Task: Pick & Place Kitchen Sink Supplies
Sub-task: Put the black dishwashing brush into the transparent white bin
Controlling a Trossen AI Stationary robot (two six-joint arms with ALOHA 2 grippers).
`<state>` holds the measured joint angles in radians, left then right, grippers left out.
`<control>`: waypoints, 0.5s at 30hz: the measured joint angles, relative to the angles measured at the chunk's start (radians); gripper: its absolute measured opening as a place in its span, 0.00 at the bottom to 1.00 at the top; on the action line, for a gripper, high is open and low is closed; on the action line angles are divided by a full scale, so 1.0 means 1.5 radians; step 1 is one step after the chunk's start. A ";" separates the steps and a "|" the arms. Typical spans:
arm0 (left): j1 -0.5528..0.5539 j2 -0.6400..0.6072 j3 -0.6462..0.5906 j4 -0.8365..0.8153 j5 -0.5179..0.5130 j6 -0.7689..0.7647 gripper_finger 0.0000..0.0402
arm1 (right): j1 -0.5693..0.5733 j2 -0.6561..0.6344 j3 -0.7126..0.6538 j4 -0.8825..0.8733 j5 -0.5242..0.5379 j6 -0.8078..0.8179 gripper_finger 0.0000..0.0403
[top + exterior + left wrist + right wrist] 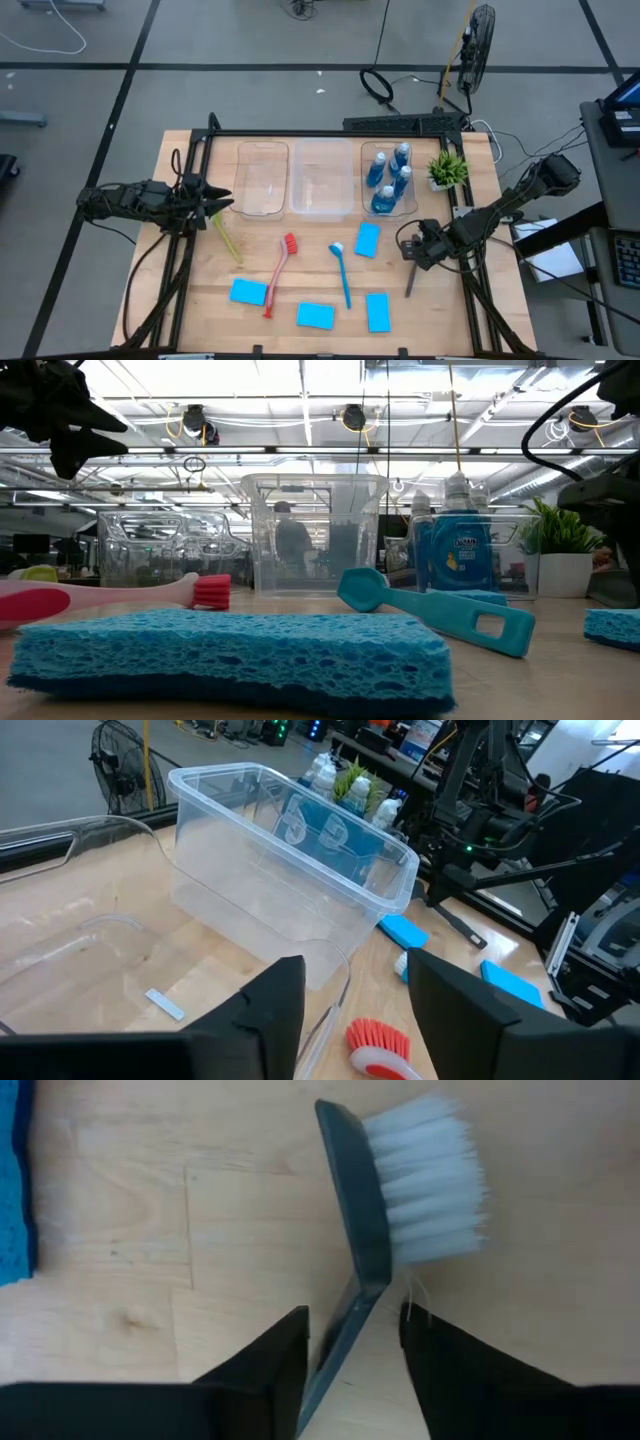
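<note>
Fingers [270,1370] of right gripper [352,1355] sat apart, straddling grey brush [375,1230] handle on the table [180,300], right side. Left gripper [355,1010] hovered part-open, empty, by left bin [260,180].

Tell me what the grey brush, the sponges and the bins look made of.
Grey brush: likely hard plastic, smooth dark handle with white bristles, probably nylon.
Sponges: blue foam, matte, with an open pitted surface.
Bins: clear plastic, glossy; bottles show through the wall.
</note>
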<state>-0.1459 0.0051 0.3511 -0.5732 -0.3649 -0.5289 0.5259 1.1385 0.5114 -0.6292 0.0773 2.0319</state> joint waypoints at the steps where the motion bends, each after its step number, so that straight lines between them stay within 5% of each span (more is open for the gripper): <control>1: 0.000 0.000 0.000 0.000 0.000 0.000 0.43 | 0.000 0.000 0.000 -0.001 0.000 -0.002 0.34; 15: 0.000 0.000 0.000 0.000 -0.002 -0.002 0.44 | 0.000 0.001 -0.002 0.025 -0.015 -0.044 0.03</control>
<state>-0.1459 0.0051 0.3511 -0.5732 -0.3675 -0.5323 0.5256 1.1400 0.5091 -0.5925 0.0549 1.9660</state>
